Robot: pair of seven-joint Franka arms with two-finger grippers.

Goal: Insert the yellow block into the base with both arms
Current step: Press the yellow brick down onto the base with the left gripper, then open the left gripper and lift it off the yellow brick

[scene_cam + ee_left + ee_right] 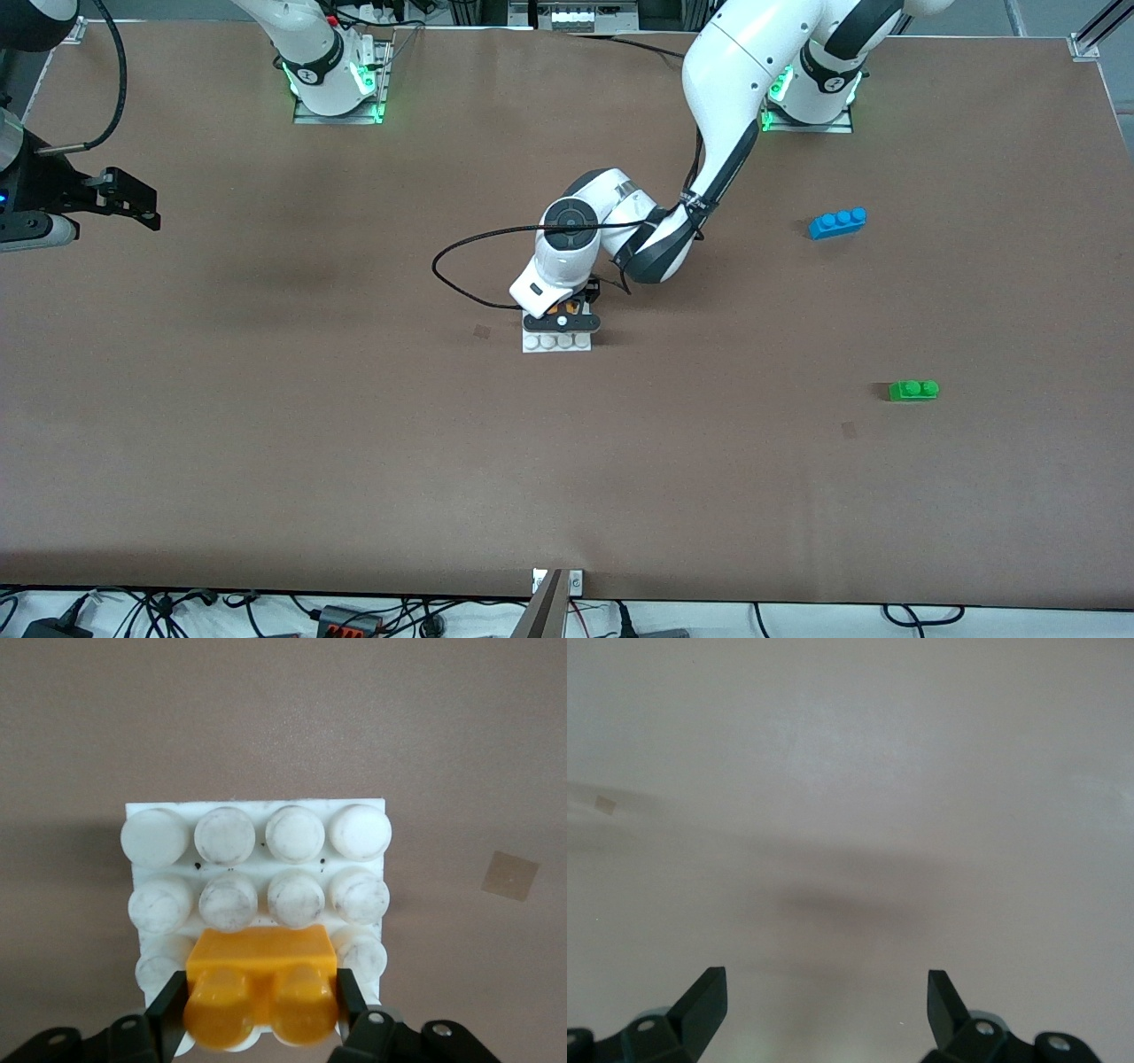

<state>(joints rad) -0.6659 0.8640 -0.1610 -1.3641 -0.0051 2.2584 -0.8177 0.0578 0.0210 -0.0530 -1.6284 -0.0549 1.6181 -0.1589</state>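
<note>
Left wrist: yellow block [261, 983] on base [257, 819]

The front view is evenly and brightly lit from above; the brown table [266, 425] shows soft, faint shadows, darkest just under the left arm's tool [560, 321]. Green lamps glow at both arm bases. The left wrist view is sharp, with the yellow block [262, 979] vivid against the base [257, 815]. The right wrist view is washed out, pale and hazy, with a blurred shadow band.

L gripper [562, 321] over base [556, 345], R arm waiting
</note>
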